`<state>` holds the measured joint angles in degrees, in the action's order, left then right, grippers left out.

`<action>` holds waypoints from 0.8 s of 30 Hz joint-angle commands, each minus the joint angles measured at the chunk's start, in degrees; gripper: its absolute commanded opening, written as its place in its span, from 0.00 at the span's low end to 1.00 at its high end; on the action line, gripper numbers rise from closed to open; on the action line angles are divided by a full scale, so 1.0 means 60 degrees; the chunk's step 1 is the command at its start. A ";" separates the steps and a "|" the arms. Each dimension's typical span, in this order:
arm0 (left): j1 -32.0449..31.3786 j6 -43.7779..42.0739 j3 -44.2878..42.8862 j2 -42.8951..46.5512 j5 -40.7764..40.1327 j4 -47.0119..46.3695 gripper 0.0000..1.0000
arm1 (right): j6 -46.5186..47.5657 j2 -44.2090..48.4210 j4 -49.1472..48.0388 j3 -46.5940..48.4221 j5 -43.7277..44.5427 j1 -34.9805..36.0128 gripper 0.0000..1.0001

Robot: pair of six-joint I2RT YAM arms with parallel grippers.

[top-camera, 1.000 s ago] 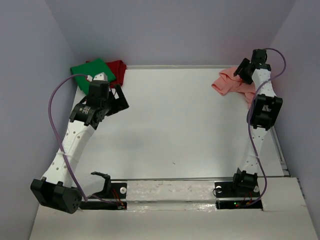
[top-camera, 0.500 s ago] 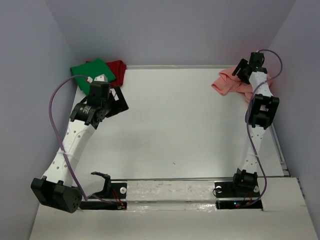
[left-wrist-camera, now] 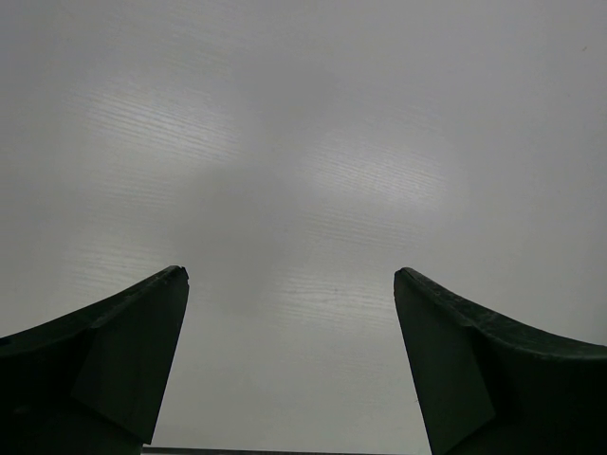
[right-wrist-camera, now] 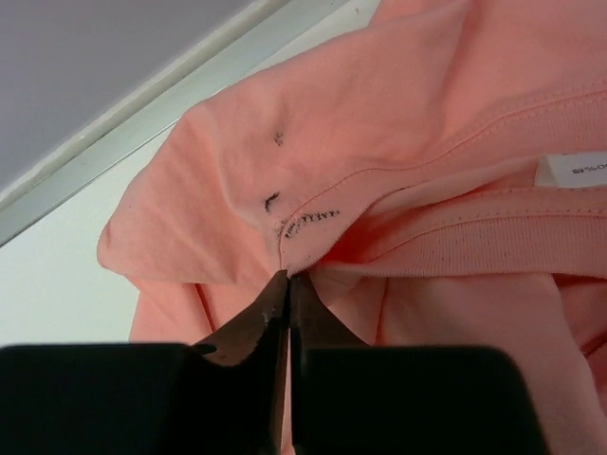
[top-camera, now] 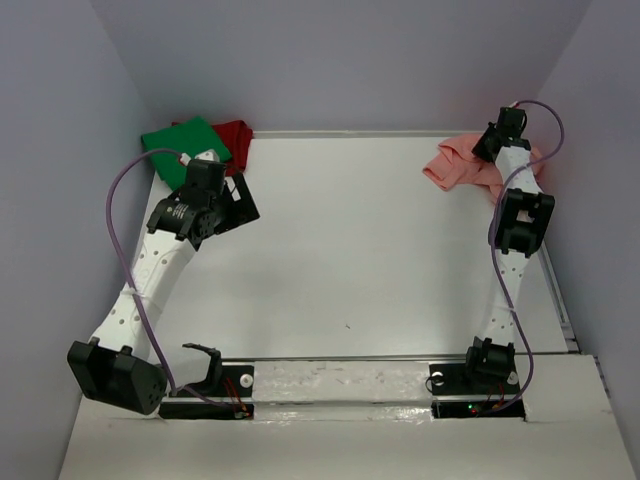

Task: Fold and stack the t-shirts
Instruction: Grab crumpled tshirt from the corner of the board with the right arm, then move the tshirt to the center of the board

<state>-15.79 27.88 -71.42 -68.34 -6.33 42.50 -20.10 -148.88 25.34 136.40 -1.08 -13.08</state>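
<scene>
The salmon-pink t-shirt (top-camera: 455, 165) lies crumpled at the table's far right corner. My right gripper (top-camera: 488, 143) is down on it; in the right wrist view its jaws (right-wrist-camera: 287, 277) are pressed together, pinching a fold of the pink t-shirt (right-wrist-camera: 408, 114) at the collar seam. The bright green t-shirt (top-camera: 185, 140) and the dark red t-shirt (top-camera: 238, 135) lie together at the far left corner. My left gripper (top-camera: 243, 203) hovers just in front of them, wide open (left-wrist-camera: 291, 275), with only bare table between its fingers.
The white table (top-camera: 350, 250) is boxed in by grey-violet walls on the left, back and right. A pale rail (right-wrist-camera: 142, 123) runs along the back edge just behind the pink t-shirt. A white label (right-wrist-camera: 574, 171) shows inside the collar.
My right gripper reached a little farther toward the back corner and closed on the pink t-shirt. The left arm shifted slightly, its gripper still open.
</scene>
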 commanded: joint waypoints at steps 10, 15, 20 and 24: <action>-0.0049 -0.0296 -0.0665 -0.0197 0.0088 -0.0301 0.99 | -0.0650 0.1738 0.0448 -0.0992 -0.1854 0.0903 0.00; -0.0034 -0.0413 -0.0782 -0.0460 0.0074 -0.0667 0.99 | -0.1585 0.4560 0.1107 -0.4195 -0.2923 0.3155 0.00; -0.0049 -0.0545 -0.1118 -0.0753 -0.0614 -0.0391 0.99 | -0.2200 0.6397 0.2406 -0.5065 -0.3758 0.4653 0.00; -0.0049 -0.0501 -0.1295 -0.0813 -0.1303 -0.0126 0.99 | -0.2932 0.7847 0.3361 -0.5607 -0.4914 0.5636 0.00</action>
<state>-15.79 25.69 -75.88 -73.54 -9.08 40.64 -31.86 -110.96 37.01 105.56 -21.80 20.05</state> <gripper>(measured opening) 0.989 0.012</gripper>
